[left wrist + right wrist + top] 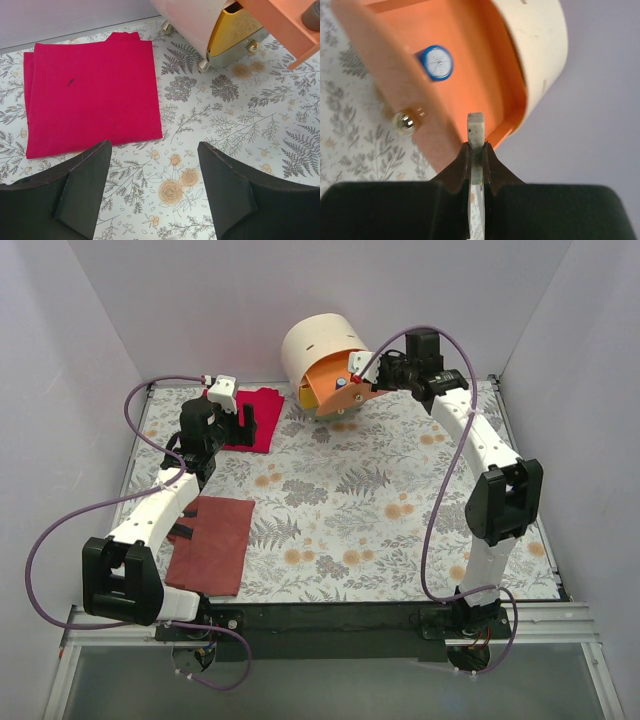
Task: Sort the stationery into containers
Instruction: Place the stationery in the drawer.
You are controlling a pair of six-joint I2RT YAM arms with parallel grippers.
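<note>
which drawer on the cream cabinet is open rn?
The orange top drawer: pulled out of the cream drum-shaped cabinet, round blue-white tape roll inside. The yellow drawer under it is pushed in.

The middle of the far edge of the desk [400, 540] is blocked by the cabinet [315, 345], from which the orange drawer [325, 395] is pulled out over the desk. Part of the drawer floor is taken by a tape roll [436, 62], and the rest is bare below the right claw [476, 148], which is closed on a pale block [476, 125]. The far left corner is covered by a flat red cloth [258, 420]. A brown cloth [215, 545] is laid by the left edge. Open passage is left across the middle and right.
</note>
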